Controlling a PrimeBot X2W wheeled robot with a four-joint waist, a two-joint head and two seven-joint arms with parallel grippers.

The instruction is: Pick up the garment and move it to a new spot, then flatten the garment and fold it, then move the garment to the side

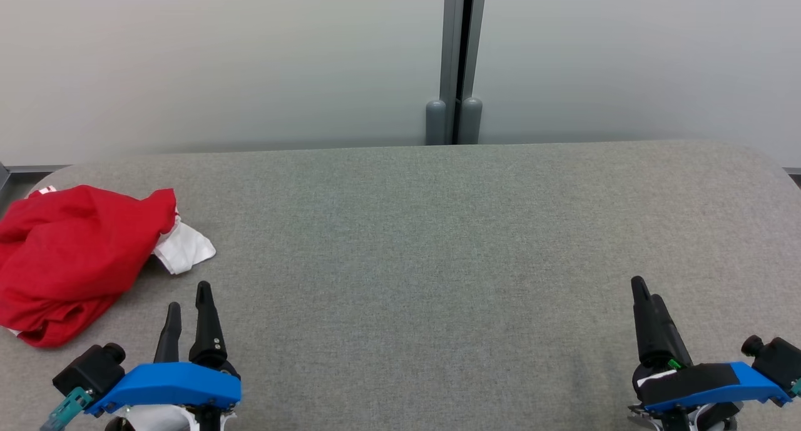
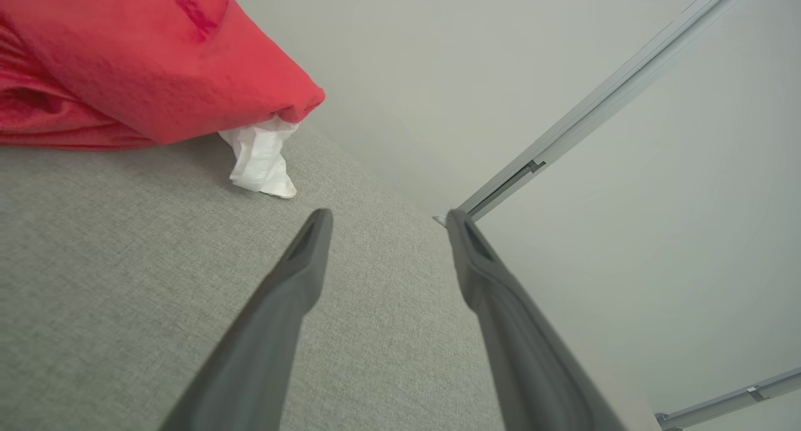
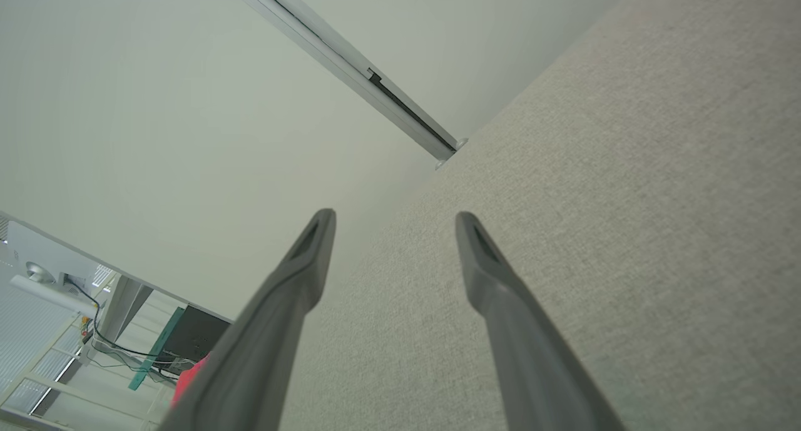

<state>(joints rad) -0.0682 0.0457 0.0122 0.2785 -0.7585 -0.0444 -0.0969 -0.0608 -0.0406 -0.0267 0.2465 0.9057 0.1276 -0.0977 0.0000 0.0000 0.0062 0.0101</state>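
Left gripper (image 1: 188, 296): fingers wide apart, empty, over the table (image 1: 438, 262).
Right gripper (image 1: 647, 290): wide apart, empty.
Garment (image 1: 69, 256): red, crumpled; near, ahead-left of left gripper, untouched; well apart from right gripper.

No text, label, brand, number or sign can be read in any of the views. No lettering or print can be made out on the red garment (image 1: 75, 256) or on the white part (image 1: 184, 249) seen at its edge.
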